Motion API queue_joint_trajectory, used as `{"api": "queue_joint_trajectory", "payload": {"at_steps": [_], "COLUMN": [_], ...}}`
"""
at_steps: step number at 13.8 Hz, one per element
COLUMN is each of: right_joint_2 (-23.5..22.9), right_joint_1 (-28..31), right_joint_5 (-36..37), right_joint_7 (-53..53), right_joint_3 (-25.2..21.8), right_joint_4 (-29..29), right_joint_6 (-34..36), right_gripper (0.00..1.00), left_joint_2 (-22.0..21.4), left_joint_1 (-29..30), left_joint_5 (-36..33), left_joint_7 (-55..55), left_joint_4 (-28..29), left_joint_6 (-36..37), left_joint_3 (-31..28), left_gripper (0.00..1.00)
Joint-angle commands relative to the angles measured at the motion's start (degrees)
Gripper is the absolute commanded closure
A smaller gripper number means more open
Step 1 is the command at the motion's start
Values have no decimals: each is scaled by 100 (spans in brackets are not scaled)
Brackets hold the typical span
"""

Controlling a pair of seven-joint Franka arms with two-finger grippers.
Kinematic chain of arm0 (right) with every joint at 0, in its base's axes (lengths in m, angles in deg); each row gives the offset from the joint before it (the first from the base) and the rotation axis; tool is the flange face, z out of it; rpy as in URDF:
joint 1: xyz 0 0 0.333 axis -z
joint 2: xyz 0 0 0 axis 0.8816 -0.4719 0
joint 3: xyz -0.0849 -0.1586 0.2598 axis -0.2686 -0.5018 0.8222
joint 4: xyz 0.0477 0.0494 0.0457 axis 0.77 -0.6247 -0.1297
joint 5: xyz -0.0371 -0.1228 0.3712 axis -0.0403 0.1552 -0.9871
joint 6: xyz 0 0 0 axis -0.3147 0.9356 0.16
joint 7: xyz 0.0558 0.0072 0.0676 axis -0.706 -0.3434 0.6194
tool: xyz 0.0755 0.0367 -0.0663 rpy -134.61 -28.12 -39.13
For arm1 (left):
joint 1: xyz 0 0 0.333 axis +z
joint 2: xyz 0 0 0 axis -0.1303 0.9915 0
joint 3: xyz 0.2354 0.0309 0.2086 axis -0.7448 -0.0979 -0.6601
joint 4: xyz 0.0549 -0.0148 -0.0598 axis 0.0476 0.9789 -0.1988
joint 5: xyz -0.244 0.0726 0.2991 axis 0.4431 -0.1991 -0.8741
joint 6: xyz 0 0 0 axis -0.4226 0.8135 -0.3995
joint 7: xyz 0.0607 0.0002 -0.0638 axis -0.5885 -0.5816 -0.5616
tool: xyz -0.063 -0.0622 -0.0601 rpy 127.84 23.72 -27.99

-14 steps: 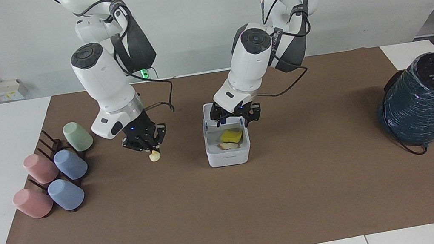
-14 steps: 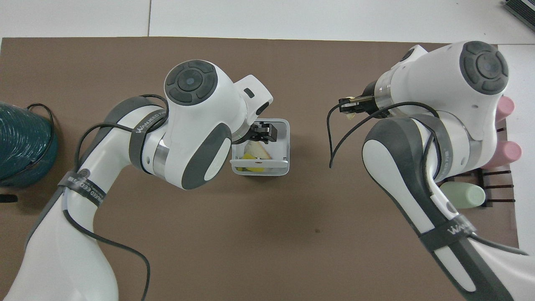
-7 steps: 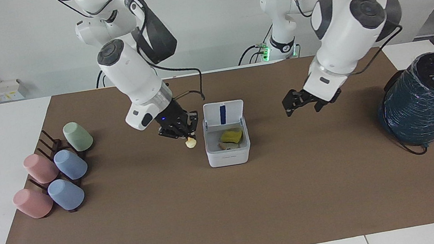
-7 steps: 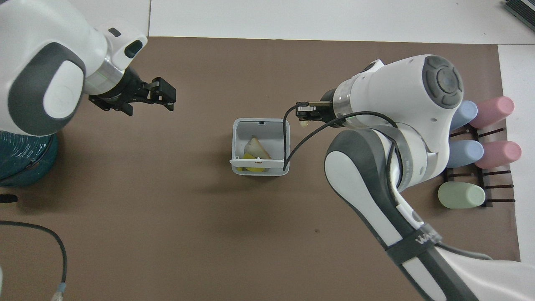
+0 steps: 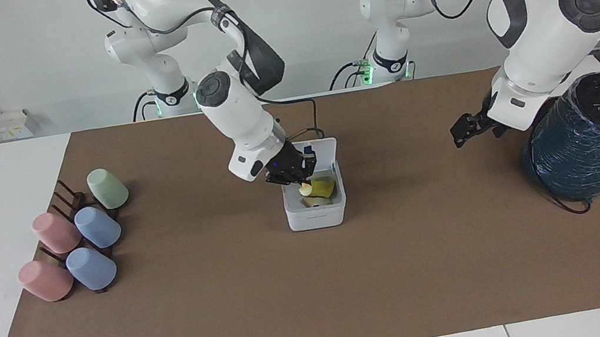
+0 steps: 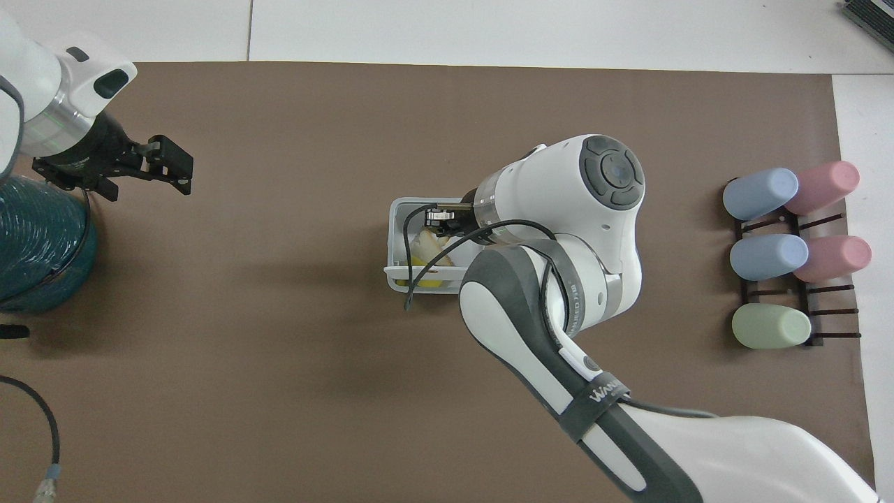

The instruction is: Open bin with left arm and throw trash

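The white bin (image 5: 316, 213) stands mid-mat with its lid (image 5: 320, 152) hinged up and open; it also shows in the overhead view (image 6: 398, 209). Inside lie a bright yellow piece (image 5: 328, 187) and a pale beige triangle (image 5: 318, 201), which also shows in the overhead view (image 6: 423, 244). My right gripper (image 5: 302, 182) hangs over the open bin, shut on a small yellow-orange lump (image 5: 306, 189); it shows from above too (image 6: 434, 216). My left gripper (image 5: 464, 132) is open and empty, raised over the mat beside the teal cylinder, also seen from above (image 6: 167, 164).
A big dark teal cylinder (image 5: 592, 136) stands at the left arm's end of the table. A dark rack with several pastel cups (image 5: 78, 237) sits at the right arm's end. A brown mat (image 5: 319, 296) covers the table.
My right gripper carried the lump from beside the bin to over its opening. My left gripper drew farther away from the bin toward the teal cylinder.
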Motion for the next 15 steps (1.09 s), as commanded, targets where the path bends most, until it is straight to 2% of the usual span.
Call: {"api": "queue_joint_trajectory", "payload": {"at_steps": [1, 2, 3, 4, 5, 6, 10, 15], "right_joint_2": [62, 54, 45, 45, 54, 54, 54, 54], "right_joint_1": [-42, -42, -51, -51, -51, -51, -86, -95], "right_joint_5": [-160, -160, -160, -160, -152, -143, -143, -143], "right_joint_7": [-100, -91, -100, -100, -91, -48, -82, -100], "right_joint_3": [20, 20, 20, 20, 20, 20, 20, 20], "right_joint_4": [-171, -180, -189, -189, -198, -232, -233, -224], "right_joint_6": [-21, -56, -83, -83, -83, -109, -162, -197], "right_gripper": [100, 88, 50, 31, 4, 0, 0, 0], "left_joint_2": [-336, -520, -705, -785, -795, -847, -1067, -1067], "left_joint_1": [175, 202, 202, 202, 202, 202, 211, 202], "left_joint_5": [-199, -199, -199, -199, -216, -234, -252, -190], "left_joint_7": [295, 340, 357, 366, 384, 436, 577, 568], "left_joint_4": [-37, -28, -10, 7, 8, 16, 481, 500], "left_joint_6": [285, 320, 320, 416, 539, 566, 181, -5], "left_joint_3": [47, 38, 73, 73, 64, 73, 82, 91], "left_gripper": [0, 0, 0, 0, 0, 0, 0, 0]}}
